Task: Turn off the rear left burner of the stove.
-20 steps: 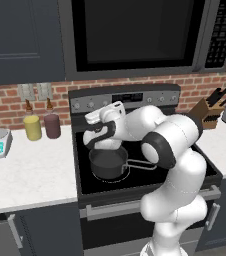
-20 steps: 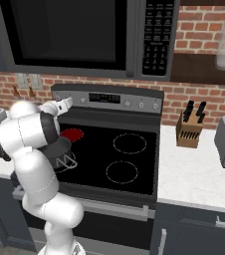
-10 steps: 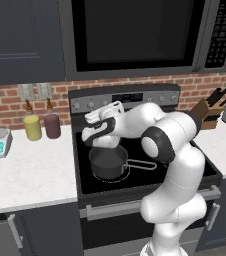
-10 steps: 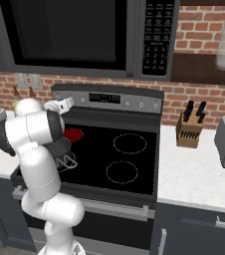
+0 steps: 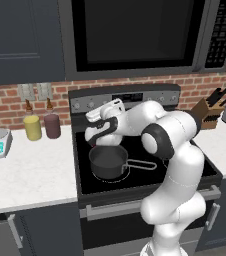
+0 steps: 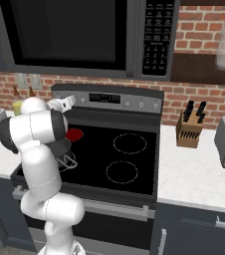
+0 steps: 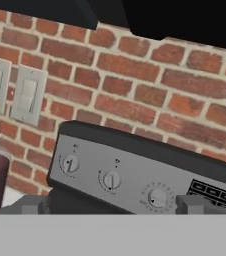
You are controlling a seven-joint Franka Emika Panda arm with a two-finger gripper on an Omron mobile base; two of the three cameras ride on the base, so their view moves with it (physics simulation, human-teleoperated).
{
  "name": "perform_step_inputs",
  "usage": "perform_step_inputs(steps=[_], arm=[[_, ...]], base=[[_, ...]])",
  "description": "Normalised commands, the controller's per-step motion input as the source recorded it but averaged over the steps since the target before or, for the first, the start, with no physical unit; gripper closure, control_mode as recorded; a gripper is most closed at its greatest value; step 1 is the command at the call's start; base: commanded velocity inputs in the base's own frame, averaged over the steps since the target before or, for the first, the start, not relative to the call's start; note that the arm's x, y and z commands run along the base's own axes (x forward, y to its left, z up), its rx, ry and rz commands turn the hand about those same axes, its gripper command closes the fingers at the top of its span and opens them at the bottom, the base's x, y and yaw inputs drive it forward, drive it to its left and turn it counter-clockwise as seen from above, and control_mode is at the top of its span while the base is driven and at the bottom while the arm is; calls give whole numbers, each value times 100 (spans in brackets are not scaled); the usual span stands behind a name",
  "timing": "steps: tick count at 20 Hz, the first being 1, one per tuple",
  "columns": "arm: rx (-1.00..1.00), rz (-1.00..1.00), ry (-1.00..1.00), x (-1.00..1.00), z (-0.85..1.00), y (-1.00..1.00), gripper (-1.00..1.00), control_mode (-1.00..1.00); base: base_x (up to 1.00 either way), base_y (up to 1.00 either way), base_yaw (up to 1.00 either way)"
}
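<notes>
Hand view shows the two finger tips [image 7: 32, 204] standing wide apart, so the end effector [image 5: 91, 118] is open and holds nothing. It faces the grey back panel [image 7: 135, 175] of the stove [image 6: 112, 154], close to the left knobs [image 7: 71, 163]. In the left base view it hangs above the rear left of the cooktop, over a dark pot [image 5: 107, 161] with a thin handle. The rear left burner [image 6: 74, 134] glows bright red beside the arm. Two jars [image 5: 51, 125] stand on the bench [image 5: 30, 172] at the left.
</notes>
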Motion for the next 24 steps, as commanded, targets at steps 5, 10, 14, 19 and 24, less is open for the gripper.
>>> perform_step_inputs(steps=[5,10,14,19,24], arm=[[0,1,-9,1,-31,-24,-100,-100],[0,0,-9,0,-30,-24,-100,-100],[0,0,-11,0,-32,-3,-100,-100],[0,0,-8,0,-27,10,-100,-100],[0,0,-8,0,-36,31,-100,-100]], base=[[0,0,0],[0,0,0],[0,0,0],[0,0,0],[0,0,0]])
